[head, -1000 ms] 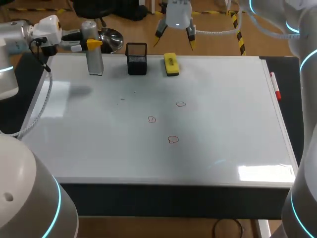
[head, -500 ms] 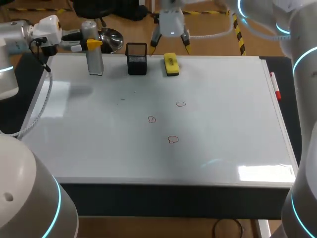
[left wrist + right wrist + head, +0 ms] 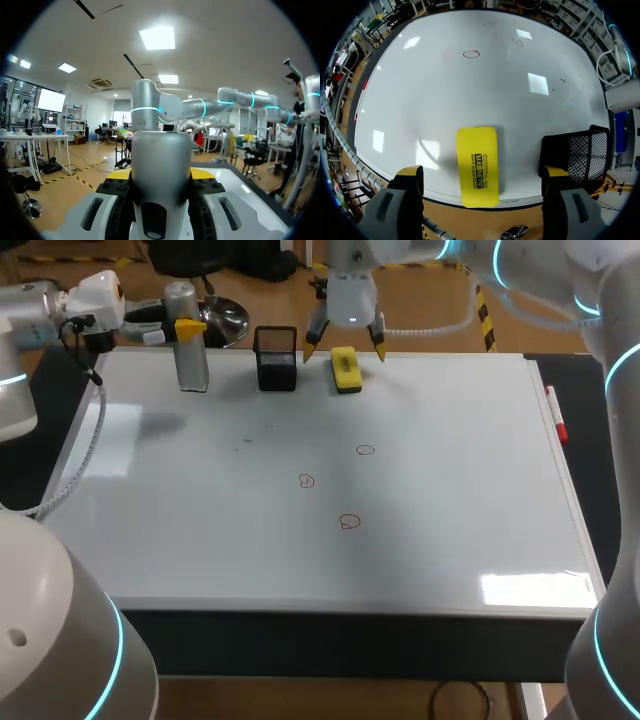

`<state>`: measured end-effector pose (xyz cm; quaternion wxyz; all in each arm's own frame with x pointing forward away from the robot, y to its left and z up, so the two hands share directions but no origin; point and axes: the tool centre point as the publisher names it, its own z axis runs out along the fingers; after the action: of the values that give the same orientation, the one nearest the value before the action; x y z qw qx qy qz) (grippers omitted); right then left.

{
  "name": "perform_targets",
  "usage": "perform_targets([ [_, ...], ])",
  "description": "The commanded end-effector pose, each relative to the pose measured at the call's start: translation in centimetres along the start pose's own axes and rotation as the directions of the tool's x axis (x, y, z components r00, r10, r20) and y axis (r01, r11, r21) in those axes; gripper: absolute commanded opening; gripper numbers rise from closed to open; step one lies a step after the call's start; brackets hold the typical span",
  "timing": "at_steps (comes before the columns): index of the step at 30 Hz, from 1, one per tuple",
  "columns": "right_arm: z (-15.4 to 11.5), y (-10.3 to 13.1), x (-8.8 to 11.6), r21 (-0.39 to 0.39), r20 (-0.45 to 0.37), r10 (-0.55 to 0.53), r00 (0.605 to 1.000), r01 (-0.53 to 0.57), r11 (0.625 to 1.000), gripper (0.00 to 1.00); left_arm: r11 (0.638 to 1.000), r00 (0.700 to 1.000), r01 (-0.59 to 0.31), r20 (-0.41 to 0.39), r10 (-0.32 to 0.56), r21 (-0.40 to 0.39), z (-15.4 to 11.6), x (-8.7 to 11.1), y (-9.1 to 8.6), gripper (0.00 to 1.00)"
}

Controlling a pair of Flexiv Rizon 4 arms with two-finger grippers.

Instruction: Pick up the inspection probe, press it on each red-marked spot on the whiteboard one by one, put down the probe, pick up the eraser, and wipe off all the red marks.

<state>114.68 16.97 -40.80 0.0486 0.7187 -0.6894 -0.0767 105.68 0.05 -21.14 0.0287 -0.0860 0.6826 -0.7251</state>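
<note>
Right claw (image 3: 482, 172), wide open and empty, hangs above the eraser (image 3: 476, 155), fingers either side of its long axis.

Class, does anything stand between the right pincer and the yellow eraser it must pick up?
Nothing visible does. The open right pincer hangs over the eraser with only air between. The black mesh basket stands beside the eraser, apart from it, and may crowd one finger on the way down.
</note>
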Motion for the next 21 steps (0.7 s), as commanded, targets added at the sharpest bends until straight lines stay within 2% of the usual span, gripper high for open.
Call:
perform_targets([
  [1,0.6,0.7,0.3,0.022,0.009,-0.014,1.0,0.014,1.0,1.0,1.0,1.0,-0.002,0.005,0.002,0.0,0.0,0.2,-0.1,0.0],
  [21,1.1,-0.1,1.3,0.028,-0.02,-0.021,1.0,0.021,0.999,1.0,1.0,1.0,-0.002,0.005,0.002,0.0,0.0,0.2,-0.1,0.0],
])
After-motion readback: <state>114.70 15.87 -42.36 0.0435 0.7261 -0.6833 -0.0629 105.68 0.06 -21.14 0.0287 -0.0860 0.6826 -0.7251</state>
